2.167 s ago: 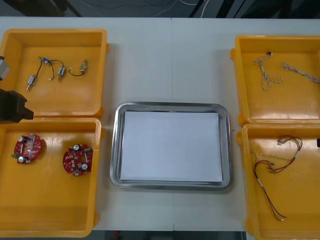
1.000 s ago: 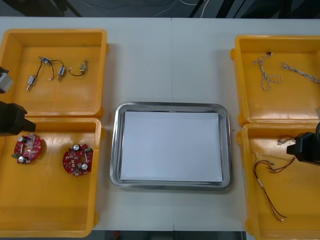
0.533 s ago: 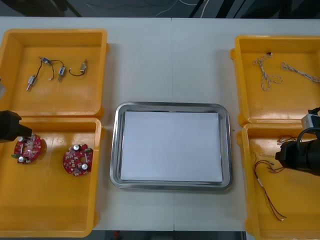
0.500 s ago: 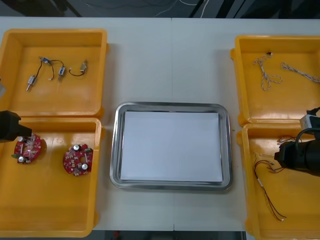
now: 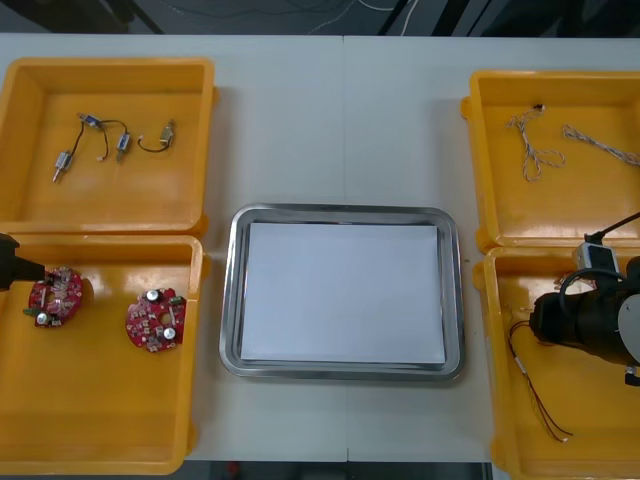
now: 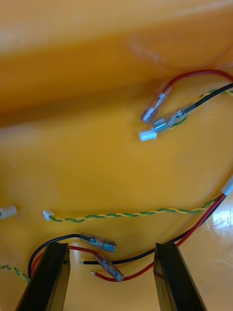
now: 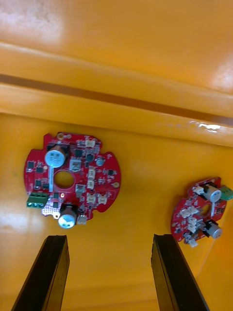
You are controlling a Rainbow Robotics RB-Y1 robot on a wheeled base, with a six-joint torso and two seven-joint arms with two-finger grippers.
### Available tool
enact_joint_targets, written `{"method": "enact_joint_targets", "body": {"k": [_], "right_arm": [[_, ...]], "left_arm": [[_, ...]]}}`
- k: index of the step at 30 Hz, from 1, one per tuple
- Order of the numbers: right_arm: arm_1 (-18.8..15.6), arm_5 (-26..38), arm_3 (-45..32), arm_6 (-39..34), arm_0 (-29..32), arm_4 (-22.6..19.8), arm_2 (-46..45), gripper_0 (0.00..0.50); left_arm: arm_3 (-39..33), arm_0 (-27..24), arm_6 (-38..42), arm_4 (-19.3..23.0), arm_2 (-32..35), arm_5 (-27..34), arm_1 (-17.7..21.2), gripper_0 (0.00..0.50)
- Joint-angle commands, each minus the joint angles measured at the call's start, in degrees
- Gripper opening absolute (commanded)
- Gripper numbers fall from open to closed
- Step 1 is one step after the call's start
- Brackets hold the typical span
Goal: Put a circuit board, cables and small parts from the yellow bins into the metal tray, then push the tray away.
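Note:
Two round red circuit boards (image 5: pixel 56 296) (image 5: pixel 155 320) lie in the near left yellow bin (image 5: pixel 100 420). My left gripper (image 5: pixel 12 270) hangs at that bin's far left corner. In the left wrist view it is open (image 7: pixel 109 238), with one board (image 7: pixel 72 181) just beyond the fingertips and the other (image 7: pixel 200 215) off to the side. My right gripper (image 5: pixel 548 320) hovers over the near right bin (image 5: pixel 600 440). It is open (image 6: pixel 111 245) low over the red and black cables (image 6: pixel 104 265), whose connector ends lie between the fingers. A yellow-green twisted cable (image 6: pixel 131 214) lies just beyond them.
The metal tray (image 5: pixel 345 213), white inside, sits between the bins. The far left bin (image 5: pixel 110 200) holds small metal parts (image 5: pixel 118 140) on black leads. Twisted cables (image 5: pixel 535 145) lie in the far right bin (image 5: pixel 560 215). Bin walls rise close around both grippers.
My right arm came in from the right edge and moved left over the near right bin. My left arm slid toward the near side and further off the left edge.

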Motion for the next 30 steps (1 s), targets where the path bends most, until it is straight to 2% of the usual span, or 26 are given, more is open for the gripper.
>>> {"method": "enact_joint_targets", "body": {"k": [1, 11, 20, 30], "right_arm": [[1.3, 0.1, -0.4, -0.6, 1.0, 0.4, 0.9, 0.5], [1.4, 0.3, -0.4, -0.2, 2.6, 0.3, 1.8, 0.5], [1.5, -0.8, -0.3, -0.4, 3.5, 0.4, 3.0, 0.5], [1.5, -3.4, -0.2, -1.7, 3.5, 2.5, 4.9, 0.5]], "left_arm": [[1.9, 2.3, -2.3, 1.4, 1.6, -1.7, 3.5, 0.5], [6.9, 2.4, -4.7, 1.2, -0.6, -5.5, 3.8, 0.5], [7.1, 5.1, -6.1, 0.4, -2.3, -10.9, 3.9, 0.5], [7.1, 5.8, -7.4, -1.0, -6.6, -14.8, 3.9, 0.5]]}}
